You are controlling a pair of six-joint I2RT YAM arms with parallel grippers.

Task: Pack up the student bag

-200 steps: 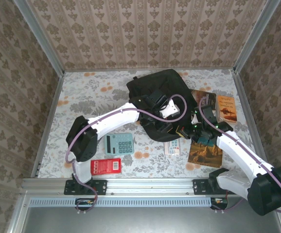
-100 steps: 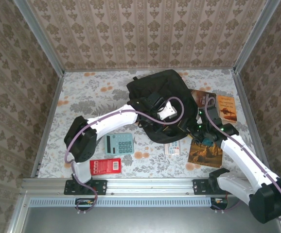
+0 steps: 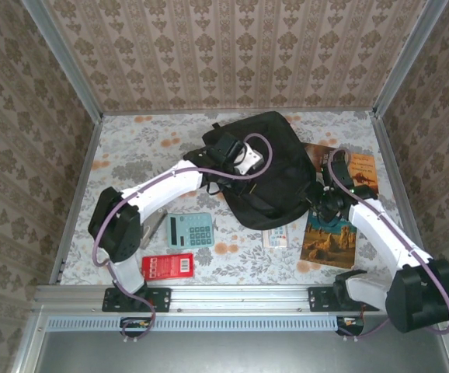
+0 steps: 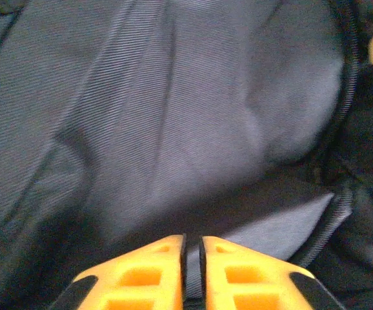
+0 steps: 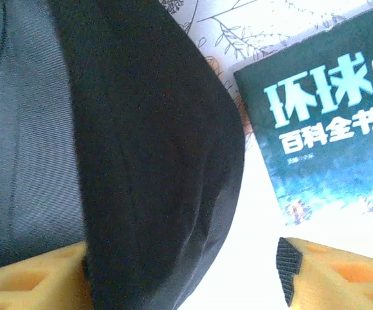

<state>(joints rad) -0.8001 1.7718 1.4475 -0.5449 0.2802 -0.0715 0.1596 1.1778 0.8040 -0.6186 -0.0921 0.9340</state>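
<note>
As the wrist views reveal: left jaws nearly together, right jaws spread astride the student bag (image 5: pixel 154 161).

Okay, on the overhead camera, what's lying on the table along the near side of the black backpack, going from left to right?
red packet → teal calculator → small white pack → desert-cover book

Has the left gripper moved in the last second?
Yes: the left gripper went left and farther out over the large black fabric backpack, away from the orange book.
</note>
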